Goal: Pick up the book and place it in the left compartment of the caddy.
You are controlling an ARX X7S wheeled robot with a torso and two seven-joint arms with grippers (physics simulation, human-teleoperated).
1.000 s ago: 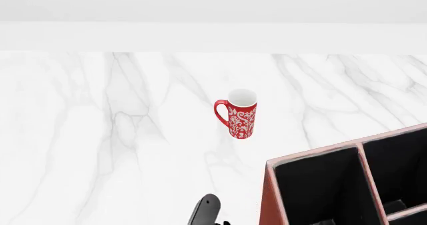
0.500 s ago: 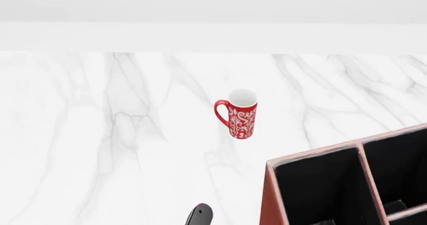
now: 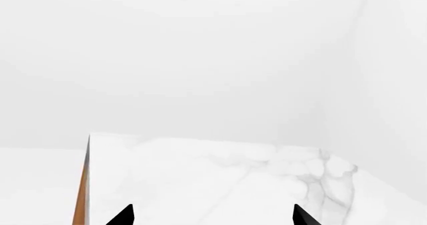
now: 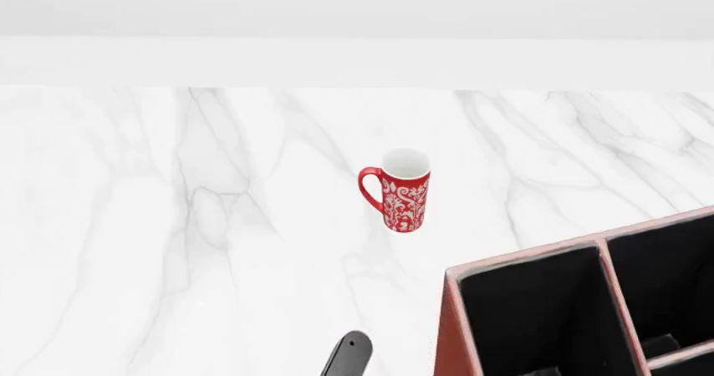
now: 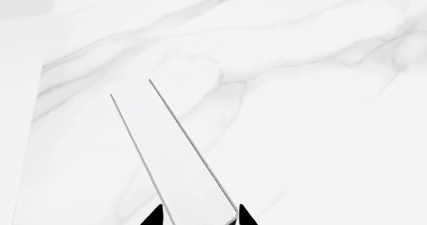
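Observation:
In the right wrist view my right gripper (image 5: 198, 216) is shut on the book (image 5: 177, 155). The book's white page edges face the camera between two thin dark cover lines, above the marble table. The book does not show in the head view. The caddy (image 4: 452, 326) stands at the bottom right of the head view, its reddish-brown wall and pale rim around black sections. Its left compartment (image 4: 536, 317) is open and empty where it shows. My left gripper (image 3: 212, 216) is open and empty over the table, its black tips wide apart.
A red patterned mug (image 4: 400, 190) stands mid-table, beyond and left of the caddy. A black rounded arm or gripper part (image 4: 348, 353) pokes up at the bottom edge, left of the caddy. The table's edge (image 3: 81, 195) shows in the left wrist view.
The black part at the head view's bottom edge dropped lower, then rose again slightly to the right. The mug and caddy have not moved.

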